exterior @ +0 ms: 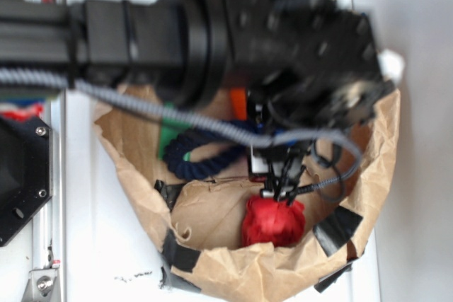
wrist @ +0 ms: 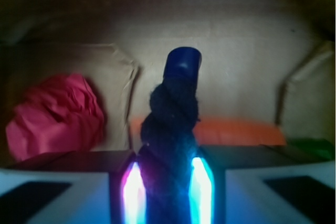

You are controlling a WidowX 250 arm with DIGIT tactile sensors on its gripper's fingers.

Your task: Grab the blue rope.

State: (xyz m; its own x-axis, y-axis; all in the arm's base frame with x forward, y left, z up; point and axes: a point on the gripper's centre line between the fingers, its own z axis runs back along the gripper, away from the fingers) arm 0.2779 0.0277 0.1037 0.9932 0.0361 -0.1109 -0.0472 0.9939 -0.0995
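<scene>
- exterior view, far left: the arm (exterior: 106,33) reaches in from nine o'clock, blurred, with a thin grey cable (exterior: 127,100) trailing under it toward three o'clock.
- left of centre: the rope (exterior: 205,160) hangs curled above the floor of the paper bag (exterior: 127,160), a green thing (exterior: 170,136) just beside it at ten o'clock. part of the rope is hidden under the arm.
- centre: an orange thing (exterior: 239,104) peeks out at twelve o'clock of the rope, mostly covered by the wrist.
- right of centre: the gripper (exterior: 282,187) hangs low in the bag, the red cloth (exterior: 272,223) just at its six o'clock; whether they touch i cannot tell.
- wrist view, left: the red cloth (wrist: 55,114) sits at nine o'clock, apart from the fingers.
- wrist view, centre: the rope (wrist: 170,129) stands between the two fingers (wrist: 134,192), its blue cap (wrist: 182,64) pointing to twelve o'clock. both lit pads press its sides, so the gripper (wrist: 168,192) looks clamped on the rope near its end.
- wrist view, right: the orange thing (wrist: 236,132) lies behind the rope, toward three o'clock, with a bit of green (wrist: 312,148) at the edge.
- step in hand, as i judge it: the pinch is made, so the grab looks nearly done.
- next move calls for a straight lift toward twelve o'clock with the hold kept firm, since the grip is near the cap and the limp rope could slide out or drag on the bag wall.
</scene>
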